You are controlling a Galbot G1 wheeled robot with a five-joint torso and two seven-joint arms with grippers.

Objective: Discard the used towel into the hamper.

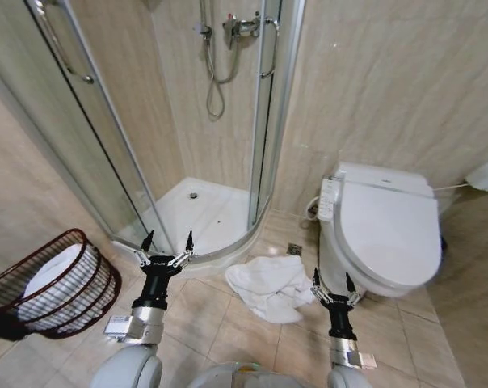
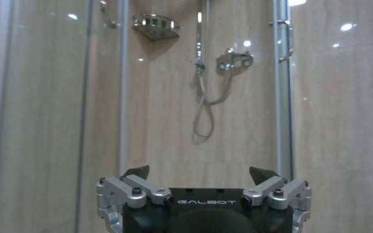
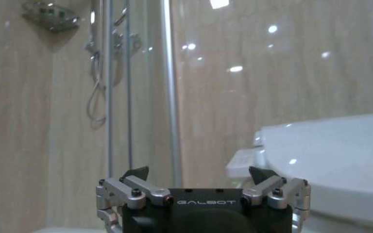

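we read one word, "galbot", in pale capitals on the black housing of the left pincer, centred just below its two spread fingers, in the left wrist view. the same word, "galbot", stands in the same place on the black housing of the right pincer, in the right wrist view. the side panel of the toilet carries small marks that we cannot read. we find no other text, number or sign.

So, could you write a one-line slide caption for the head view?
Both open pincers, left and right, flank the towel on the floor; the hamper stands left.
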